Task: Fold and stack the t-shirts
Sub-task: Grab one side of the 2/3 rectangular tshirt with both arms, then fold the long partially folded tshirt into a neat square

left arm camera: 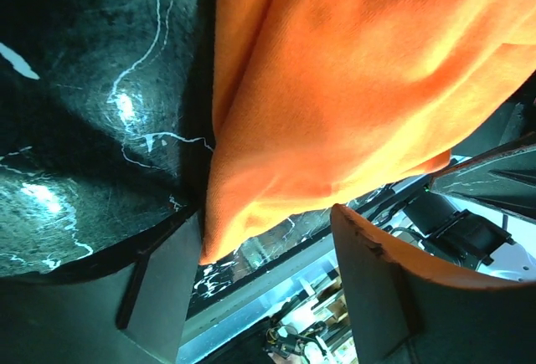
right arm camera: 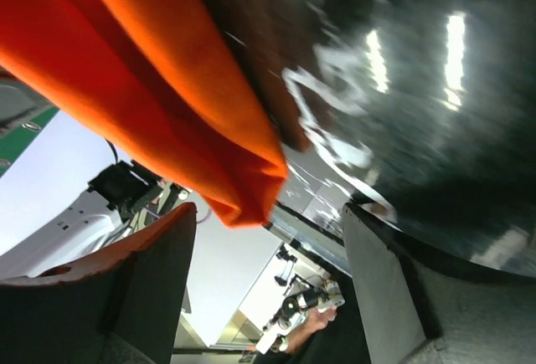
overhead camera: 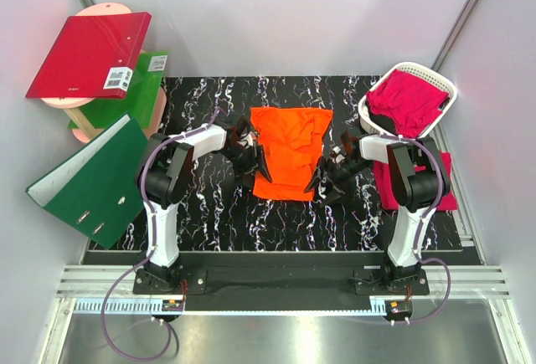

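Observation:
A bright orange t-shirt [overhead camera: 291, 151] lies folded into a compact rectangle on the middle of the black marbled mat [overhead camera: 209, 213]. My left gripper [overhead camera: 256, 165] sits at its left edge near the front corner, jaws open. In the left wrist view, the orange cloth [left arm camera: 352, 88] ends just above the gap of the left gripper [left arm camera: 268, 276], and neither finger pinches it. My right gripper [overhead camera: 323, 178] is at the shirt's right front corner, also open. In the right wrist view, an orange corner [right arm camera: 243, 188] hangs free above the right gripper [right arm camera: 268, 276]. A magenta-pink t-shirt [overhead camera: 408, 100] fills the white basket [overhead camera: 437, 77]. Another pink one [overhead camera: 448, 188] lies flat under the right arm.
A red ring binder [overhead camera: 90, 54] rests on a pink wooden stand [overhead camera: 79, 105] at the back left, with a green binder [overhead camera: 138, 92] beside it. A second green binder [overhead camera: 92, 180] lies open-edged over the mat's left side. Walls close in both sides.

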Controlling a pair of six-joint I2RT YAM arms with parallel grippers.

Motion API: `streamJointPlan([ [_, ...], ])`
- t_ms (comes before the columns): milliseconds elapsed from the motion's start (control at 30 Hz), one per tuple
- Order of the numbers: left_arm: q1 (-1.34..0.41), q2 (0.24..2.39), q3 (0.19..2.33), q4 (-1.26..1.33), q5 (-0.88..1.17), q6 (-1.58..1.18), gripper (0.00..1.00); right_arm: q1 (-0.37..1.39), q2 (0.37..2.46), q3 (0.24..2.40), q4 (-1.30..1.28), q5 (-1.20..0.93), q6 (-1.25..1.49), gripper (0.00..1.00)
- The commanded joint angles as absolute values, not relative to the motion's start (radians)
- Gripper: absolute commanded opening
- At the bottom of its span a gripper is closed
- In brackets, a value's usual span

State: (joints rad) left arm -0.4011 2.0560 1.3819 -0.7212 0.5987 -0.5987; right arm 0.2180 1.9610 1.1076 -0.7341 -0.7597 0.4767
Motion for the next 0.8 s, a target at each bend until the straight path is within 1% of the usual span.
streamJointPlan([
  [0,-0.4,2.075,1.381,-0.716,0.535,-0.552,0.63,0.271,2.032,1.104,-0.586,-0.724,0.566,0.75],
  [33,-0.4,2.074,1.379,-0.718,0.537,-0.549,0.6,0.278,2.06,1.118,-0.586,-0.733,0.568,0.73],
  [67,-0.4,2.072,1.378,-0.721,0.535,-0.545,0.56,0.291,2.075,1.147,-0.586,-0.742,0.569,0.64],
  [100,-0.4,2.069,1.376,-0.722,0.534,-0.546,0.38,0.296,2.097,1.161,-0.589,-0.753,0.568,0.56],
  [133,-0.4,2.066,1.377,-0.726,0.531,-0.546,0.25,0.301,2.105,1.17,-0.591,-0.774,0.571,0.44],
  [167,-0.4,2.065,1.378,-0.73,0.526,-0.545,0.11,0.302,2.109,1.189,-0.597,-0.784,0.574,0.22],
  [200,-0.397,2.062,1.384,-0.741,0.52,-0.545,0.0,0.304,2.121,1.201,-0.636,-0.788,0.574,0.11],
  [233,-0.399,2.06,1.387,-0.745,0.517,-0.54,0.0,0.304,2.123,1.227,-0.67,-0.787,0.554,0.04],
  [267,-0.396,2.057,1.39,-0.752,0.517,-0.535,0.0,0.304,2.123,1.238,-0.704,-0.779,0.54,0.0],
  [367,-0.393,2.042,1.407,-0.773,0.517,-0.529,0.0,0.302,2.082,1.262,-0.826,-0.75,0.505,0.0],
  [533,-0.39,1.994,1.465,-0.822,0.534,-0.537,0.0,0.302,2.002,1.314,-0.913,-0.773,0.482,0.0],
  [600,-0.39,1.983,1.528,-0.848,0.54,-0.541,0.0,0.302,1.987,1.344,-0.931,-0.79,0.479,0.0],
  [767,-0.391,2.017,1.696,-0.919,0.545,-0.538,0.0,0.301,2.002,1.502,-0.978,-0.816,0.471,0.0],
])
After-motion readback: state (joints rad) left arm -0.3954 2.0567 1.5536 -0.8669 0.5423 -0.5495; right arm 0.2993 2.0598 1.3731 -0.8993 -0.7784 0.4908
